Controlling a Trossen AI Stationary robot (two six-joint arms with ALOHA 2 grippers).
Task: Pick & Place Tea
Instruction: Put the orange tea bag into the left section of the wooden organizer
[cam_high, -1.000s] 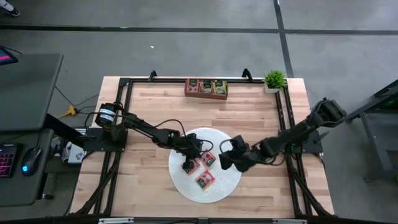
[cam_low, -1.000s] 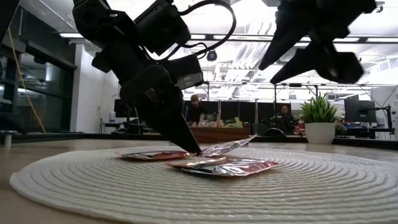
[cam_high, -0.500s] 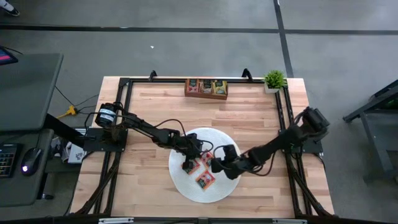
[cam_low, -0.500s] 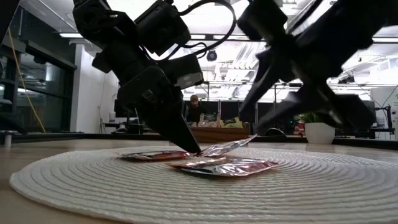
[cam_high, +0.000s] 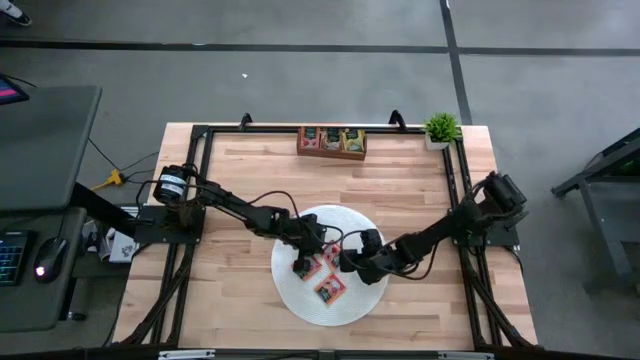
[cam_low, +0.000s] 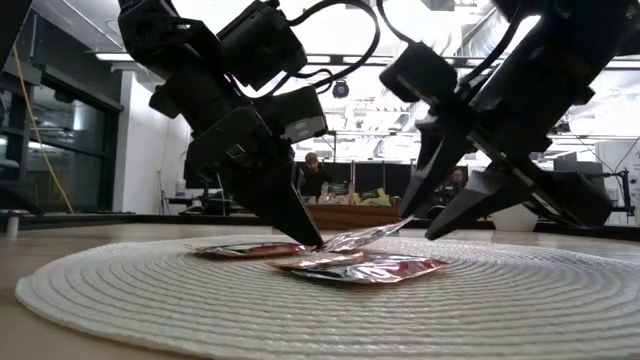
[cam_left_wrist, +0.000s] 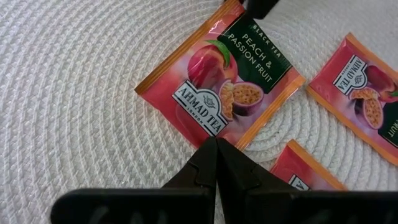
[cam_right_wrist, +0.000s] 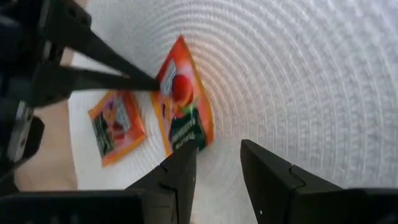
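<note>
Mat-borne tea (cam_left_wrist: 221, 84) between both grippers

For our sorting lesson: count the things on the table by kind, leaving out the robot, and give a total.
Flat square orange-red tea packets on the mat: 3
Round white woven mat: 1
Brown wooden three-compartment tray: 1
Small green potted plant: 1
Total: 6

Three orange-red tea packets (cam_left_wrist: 221, 87) lie on one round white woven mat (cam_high: 295, 285). One wooden tray (cam_high: 331, 141) with three compartments and one potted plant (cam_high: 440, 129) stand on the table (cam_high: 400, 190).
</note>
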